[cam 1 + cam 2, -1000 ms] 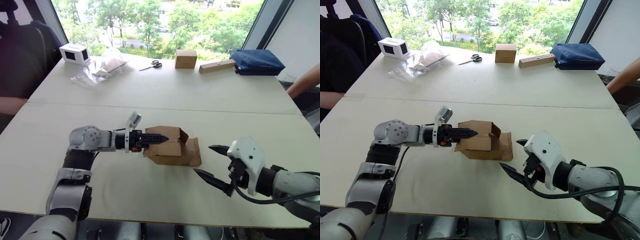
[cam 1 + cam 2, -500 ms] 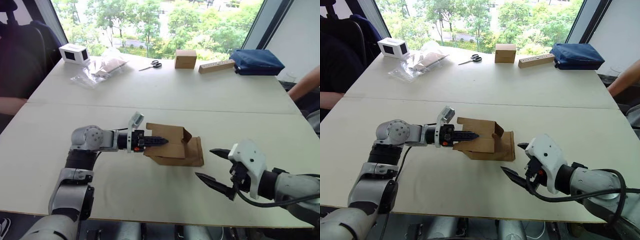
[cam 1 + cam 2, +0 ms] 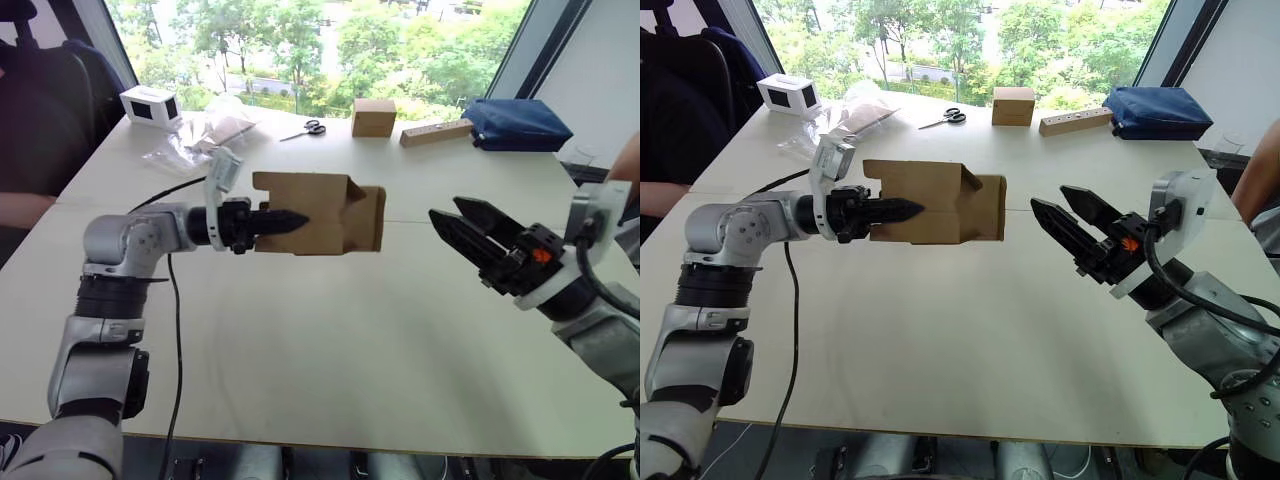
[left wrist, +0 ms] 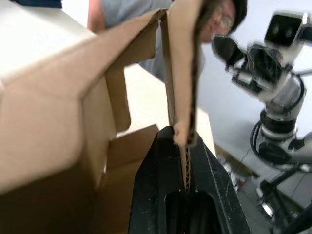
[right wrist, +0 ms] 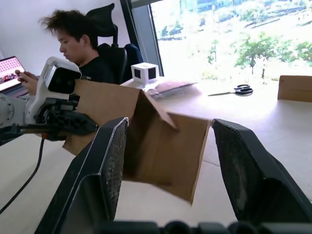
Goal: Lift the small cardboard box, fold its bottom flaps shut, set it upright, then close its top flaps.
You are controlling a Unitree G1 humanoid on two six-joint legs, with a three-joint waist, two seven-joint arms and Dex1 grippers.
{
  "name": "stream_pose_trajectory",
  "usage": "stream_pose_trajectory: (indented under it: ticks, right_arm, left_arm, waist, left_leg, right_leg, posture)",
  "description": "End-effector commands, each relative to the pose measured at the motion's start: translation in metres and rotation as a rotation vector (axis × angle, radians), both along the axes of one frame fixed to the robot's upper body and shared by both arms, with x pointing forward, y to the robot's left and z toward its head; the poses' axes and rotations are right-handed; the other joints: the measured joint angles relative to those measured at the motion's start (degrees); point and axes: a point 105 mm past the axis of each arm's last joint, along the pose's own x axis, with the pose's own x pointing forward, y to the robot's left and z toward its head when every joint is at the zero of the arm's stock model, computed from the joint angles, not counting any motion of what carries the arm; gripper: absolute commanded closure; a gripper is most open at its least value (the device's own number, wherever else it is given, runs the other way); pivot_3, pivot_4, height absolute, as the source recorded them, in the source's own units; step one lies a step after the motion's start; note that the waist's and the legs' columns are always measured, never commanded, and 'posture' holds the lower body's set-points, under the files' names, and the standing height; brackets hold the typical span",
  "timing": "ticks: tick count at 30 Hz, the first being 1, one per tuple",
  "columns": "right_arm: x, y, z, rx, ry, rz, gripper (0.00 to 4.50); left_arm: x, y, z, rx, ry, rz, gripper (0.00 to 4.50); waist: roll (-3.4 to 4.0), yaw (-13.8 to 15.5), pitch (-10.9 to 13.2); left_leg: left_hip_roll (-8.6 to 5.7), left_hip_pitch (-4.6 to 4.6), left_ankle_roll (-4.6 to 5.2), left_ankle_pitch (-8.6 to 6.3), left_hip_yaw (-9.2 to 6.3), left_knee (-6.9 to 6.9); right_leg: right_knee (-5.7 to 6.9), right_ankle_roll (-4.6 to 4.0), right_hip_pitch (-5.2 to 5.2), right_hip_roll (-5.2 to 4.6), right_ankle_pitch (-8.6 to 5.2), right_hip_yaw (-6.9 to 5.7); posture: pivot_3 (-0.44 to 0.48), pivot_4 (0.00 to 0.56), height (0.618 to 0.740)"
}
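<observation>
Head views: left gripper (image 3: 285, 217) pinches the small cardboard box (image 3: 318, 213), lifted clear of the table (image 3: 330, 340); right gripper (image 3: 462, 227), at 3 o'clock, gapes.
Left wrist: fingers (image 4: 161, 195) clamp one wall.
Right wrist: flaps (image 5: 173, 151) hang unfolded, facing the spread jaws, seemingly for folding.

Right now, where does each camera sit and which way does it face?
Left and right eye: on the head, looking down over the white table; both arms show.
Left wrist: along the left pincer, clamped on the plain brown cardboard box.
Right wrist: along the open right pincer toward that box.
All four views share the box.
</observation>
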Motion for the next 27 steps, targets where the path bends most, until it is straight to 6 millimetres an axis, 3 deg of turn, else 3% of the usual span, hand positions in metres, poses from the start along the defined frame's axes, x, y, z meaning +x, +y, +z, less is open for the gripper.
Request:
stream_pose_trajectory:
  ticks: [1,3,4,11,27]
  right_arm:
    - [0.008,0.009,0.014,0.013,-0.060,0.030,3.27]
    - [0.012,0.015,0.015,-0.005,-0.067,0.047,4.20]
    - [0.017,0.019,0.013,-0.042,-0.062,0.052,4.45]
    - [0.034,0.030,0.009,-0.139,-0.082,0.057,4.45]
    - [0.030,0.062,-0.004,-0.173,-0.087,0.163,4.45]
  left_arm:
    - [-0.007,0.001,0.032,0.006,-0.166,-0.047,4.50]
    - [-0.008,0.001,0.036,0.008,-0.186,-0.061,4.50]
    - [-0.010,0.001,0.038,0.009,-0.199,-0.072,4.50]
    - [-0.015,-0.005,0.045,0.007,-0.233,-0.115,4.50]
    - [-0.019,-0.013,0.045,-0.005,-0.236,-0.165,4.50]
  waist:
    - [0.01,0.1,0.0]
    - [0.07,0.2,0.0]
    - [0.08,0.3,0.0]
    - [0.08,0.4,0.0]
    - [0.09,0.2,0.0]
  left_leg:
    - [0.01,0.04,0.00,0.00,-0.03,0.00]
    - [0.05,0.04,0.00,0.00,-0.07,-0.03]
    - [0.05,0.05,0.02,-0.01,-0.08,-0.03]
    - [0.05,-0.05,0.06,-0.03,-0.05,0.00]
    - [0.06,-0.05,0.05,-0.03,-0.06,0.05]
  right_leg:
    - [0.02,0.00,0.03,0.03,0.00,-0.01]
    - [0.03,0.05,0.04,0.13,0.03,-0.01]
    - [0.06,0.14,0.04,0.13,0.07,-0.01]
    - [0.02,0.16,-0.01,0.12,0.08,-0.01]
    - [0.07,0.17,-0.01,0.14,0.08,-0.02]
  posture:
    - [0.000,0.150,0.740]
    - [0.000,0.150,0.740]
    - [0.000,0.150,0.740]
    - [0.000,0.150,0.740]
    - [0.000,0.150,0.740]
